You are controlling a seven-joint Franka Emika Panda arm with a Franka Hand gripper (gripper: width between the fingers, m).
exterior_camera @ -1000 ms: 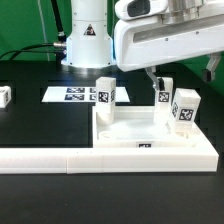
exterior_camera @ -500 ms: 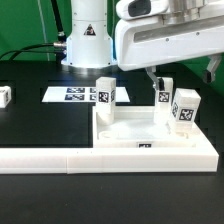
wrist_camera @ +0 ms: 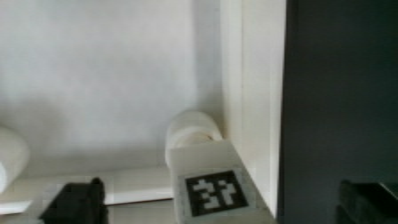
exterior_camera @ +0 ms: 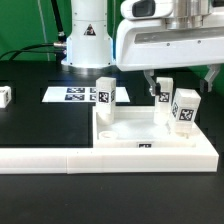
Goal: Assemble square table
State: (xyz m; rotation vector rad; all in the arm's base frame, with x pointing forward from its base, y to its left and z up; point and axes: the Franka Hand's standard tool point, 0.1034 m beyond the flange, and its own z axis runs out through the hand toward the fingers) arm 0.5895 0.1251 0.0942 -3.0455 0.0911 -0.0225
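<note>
The white square tabletop (exterior_camera: 130, 128) lies tray-side up on the black table. Three white tagged legs stand on it: one at the back left corner (exterior_camera: 107, 93) and two near the right side (exterior_camera: 164, 92) (exterior_camera: 184, 108). A fourth leg (exterior_camera: 5, 95) lies apart at the exterior view's far left. My gripper (exterior_camera: 180, 82) hangs open over the right-hand legs. In the wrist view a tagged leg (wrist_camera: 214, 180) stands upright in a tabletop (wrist_camera: 107, 90) corner, below and between the dark fingertips (wrist_camera: 75, 202) of the gripper (wrist_camera: 222, 205), untouched.
The marker board (exterior_camera: 72, 95) lies behind the tabletop toward the robot base (exterior_camera: 88, 45). A long white L-shaped barrier (exterior_camera: 60, 160) runs along the front and right of the tabletop. Another rounded white part (wrist_camera: 6, 160) shows at the wrist view's edge.
The gripper has barely moved; its jaws stay wide. The legs and tabletop have not moved.
</note>
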